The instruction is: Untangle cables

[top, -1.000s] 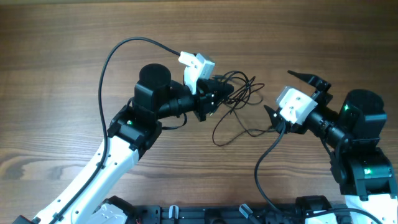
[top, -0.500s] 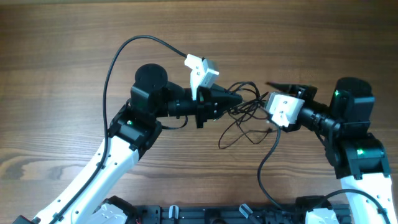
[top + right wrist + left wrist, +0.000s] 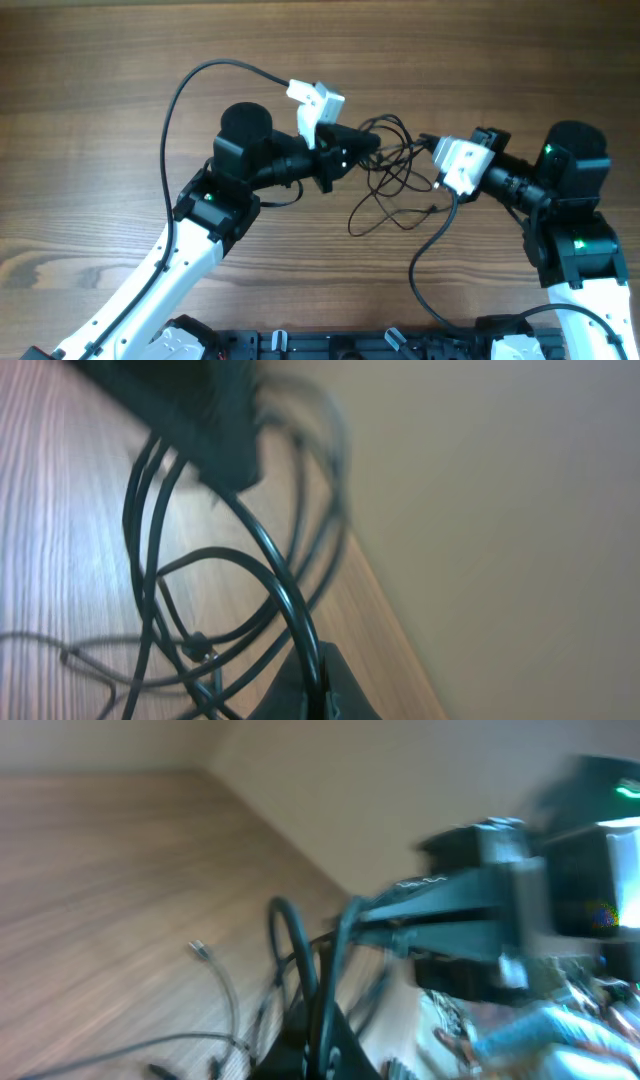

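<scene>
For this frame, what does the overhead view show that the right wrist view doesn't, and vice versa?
Only overhead: the left end effector and right end effector together, shut on opposite sides of the bundle of thin black cables, with loose strands trailing toward the robot. Only right wrist: close up, one strand arcing into the right end effector's closed tip, and a pale beige wall past the table edge. Both: cable loops over the brown wooden table.
</scene>
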